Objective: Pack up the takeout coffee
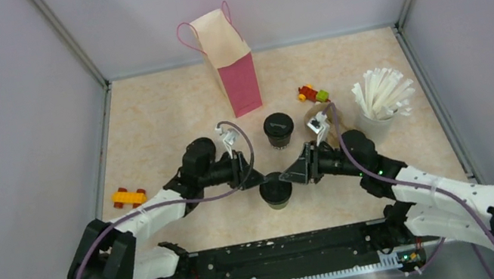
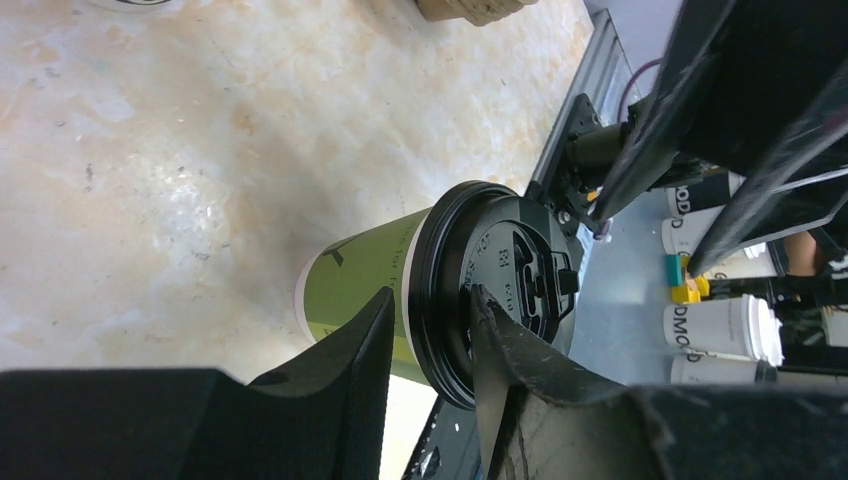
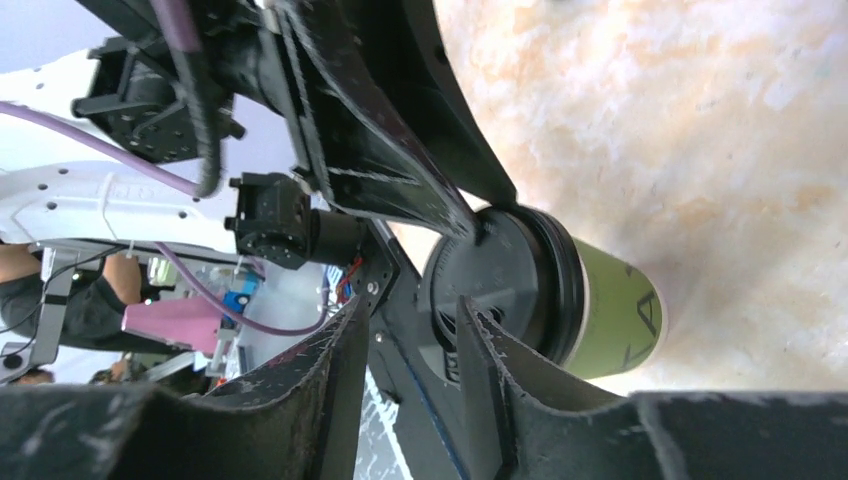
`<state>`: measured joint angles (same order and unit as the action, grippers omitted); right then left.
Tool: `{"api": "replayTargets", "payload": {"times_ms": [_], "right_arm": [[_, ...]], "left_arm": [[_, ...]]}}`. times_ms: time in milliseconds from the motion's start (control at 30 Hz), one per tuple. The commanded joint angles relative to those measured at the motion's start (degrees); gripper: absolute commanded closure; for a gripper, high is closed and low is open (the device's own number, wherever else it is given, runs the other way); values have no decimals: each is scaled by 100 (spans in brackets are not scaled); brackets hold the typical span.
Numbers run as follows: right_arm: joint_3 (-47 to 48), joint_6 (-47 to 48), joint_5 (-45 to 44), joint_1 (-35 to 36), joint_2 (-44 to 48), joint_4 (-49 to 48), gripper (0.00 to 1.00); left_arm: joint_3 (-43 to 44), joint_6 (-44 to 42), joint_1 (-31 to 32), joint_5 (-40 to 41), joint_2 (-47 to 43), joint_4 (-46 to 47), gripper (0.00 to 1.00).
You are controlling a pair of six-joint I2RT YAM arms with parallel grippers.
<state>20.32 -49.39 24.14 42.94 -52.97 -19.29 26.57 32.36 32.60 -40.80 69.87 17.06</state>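
One coffee cup [image 1: 276, 192], green-sided in the wrist views with a black lid [image 2: 505, 255], stands on the table near the front between both grippers. My left gripper [image 1: 260, 180] straddles the lid's rim, with one finger beside the cup wall [image 2: 360, 275] and the other on the lid top; it does not grip the rim [image 2: 432, 300] yet. My right gripper [image 1: 301, 170] is slightly open and holds nothing, with one finger resting against the lid top [image 3: 490, 280]; it also shows in the right wrist view [image 3: 410, 310]. A second lidded black cup [image 1: 278, 128] stands upright behind.
A pink and cream paper bag [image 1: 230, 62] stands upright at the back. The brown pulp carrier [image 1: 320, 113] lies behind my right wrist. A cup of white straws [image 1: 380, 104] is at the right. Toy blocks [image 1: 313, 93] and a yellow toy [image 1: 129, 197] lie on the table.
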Motion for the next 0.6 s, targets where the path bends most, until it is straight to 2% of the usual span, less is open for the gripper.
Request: {"api": "replayTargets", "payload": {"times_ms": [0,133,233,333,567], "right_arm": [[761,644,-441,-22,370,1490,61],[941,957,-614,-22,345,1916,54],[1093,1184,-760,-22,307,2294,49],[1287,1509,-923,-22,262,2506,48],[1611,1795,-855,-31,-131,2775,47]], "left_arm": [[-19,-368,24,-259,422,-260,62],[206,-282,32,-599,560,73,61],[423,-243,27,-799,736,215,51],[677,-281,24,-920,729,148,40],[1295,-1121,22,343,-190,-1920,13]]}}
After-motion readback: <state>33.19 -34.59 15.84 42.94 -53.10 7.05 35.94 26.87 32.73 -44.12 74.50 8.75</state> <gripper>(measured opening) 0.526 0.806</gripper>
